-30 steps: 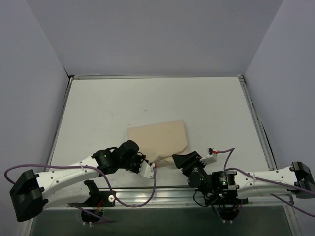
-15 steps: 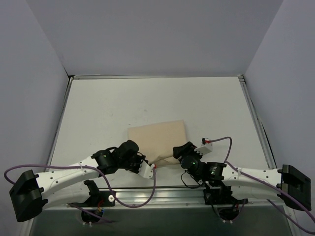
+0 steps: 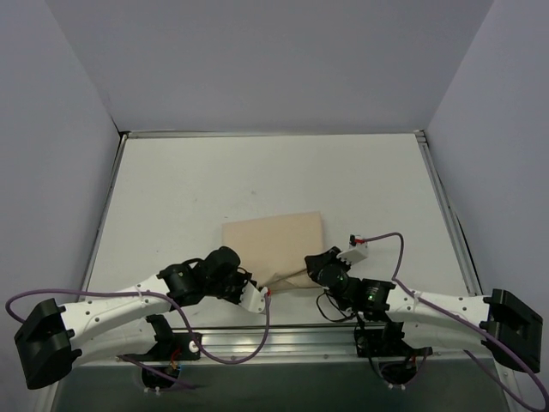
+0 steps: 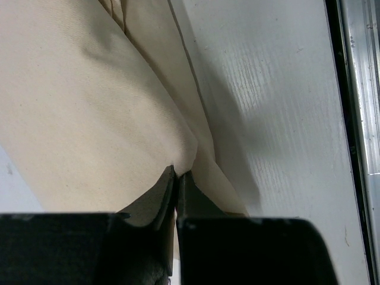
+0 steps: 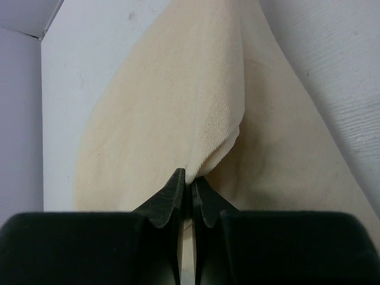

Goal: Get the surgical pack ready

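Beige bundle (image 3: 274, 245) (contents hidden inside)

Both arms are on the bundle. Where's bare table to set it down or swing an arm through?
Bare table lies beyond the beige bundle as far as the back edge, and in wide strips on either side of it. It is crowded at the near edge, where the left fingers and right fingers pinch the bundle.

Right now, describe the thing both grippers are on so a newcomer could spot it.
Start at the white table and look toward the middle of its near half. The beige bundle lies there, its near edge pinched by the left gripper and the right gripper. Its tan folded fabric stands out against the white top.
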`<state>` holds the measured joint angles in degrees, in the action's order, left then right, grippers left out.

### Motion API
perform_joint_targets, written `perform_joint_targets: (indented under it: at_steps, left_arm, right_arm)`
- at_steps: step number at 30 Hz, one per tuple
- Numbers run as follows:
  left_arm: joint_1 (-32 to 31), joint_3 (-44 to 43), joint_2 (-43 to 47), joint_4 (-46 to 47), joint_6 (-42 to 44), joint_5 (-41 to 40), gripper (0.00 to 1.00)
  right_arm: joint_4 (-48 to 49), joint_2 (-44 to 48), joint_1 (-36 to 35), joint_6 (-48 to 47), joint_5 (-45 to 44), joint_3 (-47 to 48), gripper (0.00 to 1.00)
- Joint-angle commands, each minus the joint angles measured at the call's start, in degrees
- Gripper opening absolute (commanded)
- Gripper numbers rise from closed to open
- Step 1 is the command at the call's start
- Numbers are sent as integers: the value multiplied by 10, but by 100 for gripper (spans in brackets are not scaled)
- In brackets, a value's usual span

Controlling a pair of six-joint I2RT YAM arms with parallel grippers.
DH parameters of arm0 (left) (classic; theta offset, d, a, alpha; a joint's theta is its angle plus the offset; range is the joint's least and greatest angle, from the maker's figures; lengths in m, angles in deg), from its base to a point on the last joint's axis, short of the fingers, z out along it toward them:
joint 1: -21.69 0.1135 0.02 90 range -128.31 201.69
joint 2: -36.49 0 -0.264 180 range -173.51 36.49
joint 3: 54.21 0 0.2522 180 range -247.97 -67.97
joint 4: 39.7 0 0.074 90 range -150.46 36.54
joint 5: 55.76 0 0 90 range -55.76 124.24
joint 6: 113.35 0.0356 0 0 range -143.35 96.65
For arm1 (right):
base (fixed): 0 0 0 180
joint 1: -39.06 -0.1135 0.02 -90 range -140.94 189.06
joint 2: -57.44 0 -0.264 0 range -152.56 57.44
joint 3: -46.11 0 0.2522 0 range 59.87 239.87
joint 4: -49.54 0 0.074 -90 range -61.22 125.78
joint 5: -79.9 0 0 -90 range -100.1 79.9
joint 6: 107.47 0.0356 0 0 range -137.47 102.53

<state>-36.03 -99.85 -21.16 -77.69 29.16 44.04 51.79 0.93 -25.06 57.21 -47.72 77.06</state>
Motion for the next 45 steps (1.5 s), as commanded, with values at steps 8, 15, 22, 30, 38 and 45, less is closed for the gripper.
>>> perform_joint_targets:
  at_steps: [8,15,22,30,38,45]
  left_arm:
    - [5,16,6,-24,-9,-37,7]
    - [30,17,-10,-26,-10,-36,11]
    - [30,-34,-5,-75,-34,-2,55]
    - [30,-98,29,-145,-58,39,58]
    - [30,-147,25,-181,-122,77,59]
    - [220,-231,-62,-77,-286,1,73]
  right_arm:
    - [-98,45,-2,-1,104,-19,0]
    - [-131,45,0,13,146,-61,6]
    - [-265,129,0,-20,96,9,49]
    - [-438,138,10,-69,84,131,68]
    - [-370,128,130,-181,175,134,75]
    - [-144,33,336,-297,356,91,68]
